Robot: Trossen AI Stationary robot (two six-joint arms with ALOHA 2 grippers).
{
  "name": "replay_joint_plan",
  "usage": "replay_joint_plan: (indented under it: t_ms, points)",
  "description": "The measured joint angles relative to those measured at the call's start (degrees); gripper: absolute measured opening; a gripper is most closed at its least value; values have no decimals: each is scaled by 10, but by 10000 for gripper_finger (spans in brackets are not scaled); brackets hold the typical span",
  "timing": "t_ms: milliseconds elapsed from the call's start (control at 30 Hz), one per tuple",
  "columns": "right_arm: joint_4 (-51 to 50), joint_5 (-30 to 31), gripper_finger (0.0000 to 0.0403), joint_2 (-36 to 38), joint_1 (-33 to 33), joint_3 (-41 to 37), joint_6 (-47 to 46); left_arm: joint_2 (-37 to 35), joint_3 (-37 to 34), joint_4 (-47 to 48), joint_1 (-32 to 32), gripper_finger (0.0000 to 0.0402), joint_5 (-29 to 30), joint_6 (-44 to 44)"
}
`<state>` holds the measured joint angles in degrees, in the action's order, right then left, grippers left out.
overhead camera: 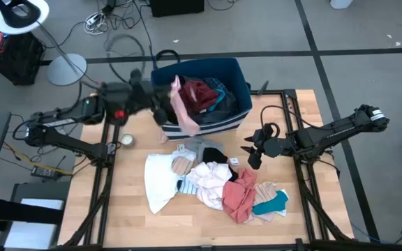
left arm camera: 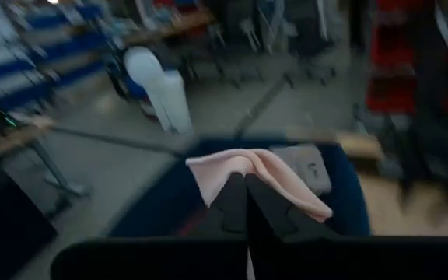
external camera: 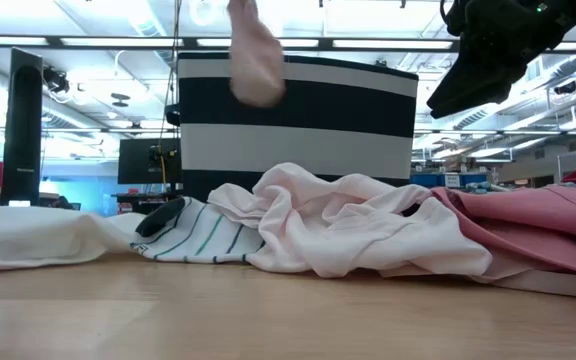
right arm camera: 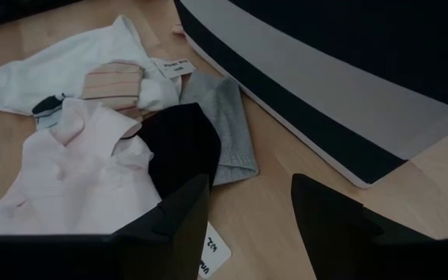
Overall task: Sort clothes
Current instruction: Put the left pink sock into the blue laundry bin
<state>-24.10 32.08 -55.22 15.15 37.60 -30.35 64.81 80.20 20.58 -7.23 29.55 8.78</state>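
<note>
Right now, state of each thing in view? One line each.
left claw: shut on pink garment, raised at the bin's near-left rim
right claw: open, empty, above the table right of the pile
bin: upright, garments inside
pale pink shirt: crumpled on the table
white shirt: spread flat
black garment: lying on the table
grey garment: flat, beside the bin

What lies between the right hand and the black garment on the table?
In the right wrist view, a small white tag lies on the wooden table between the open right hand and the black garment.
</note>
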Motion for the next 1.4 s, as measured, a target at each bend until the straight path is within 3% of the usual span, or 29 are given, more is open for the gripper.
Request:
replay_joint_plan:
  t_ms: [233, 467, 633, 733, 933, 1100, 1233, 1400]
  points:
    - [-1, 0, 185, 0, 0, 0, 1, 49, 78, -19, -47, 0, 0, 59]
    - [-2, -3, 185, 0, 0, 0, 5, 80, 73, 48, -67, 0, -2, 35]
    - [-2, -3, 185, 0, 0, 0, 5, 100, 20, 66, -79, 10, -6, -43]
    - [-2, -3, 185, 0, 0, 0, 5, 101, -24, 65, -96, 26, -41, -86]
    - [-1, -6, 185, 0, 0, 0, 5, 103, -127, 37, -131, 84, -135, -159]
    - [0, -6, 185, 0, 0, 0, 5, 99, -200, -28, -153, 135, -140, -173]
    - [-1, -6, 185, 0, 0, 0, 5, 100, -205, -40, -156, 154, -140, -167]
    - [-2, -6, 185, 0, 0, 0, 4, 94, -163, -19, -140, 156, -154, -143]
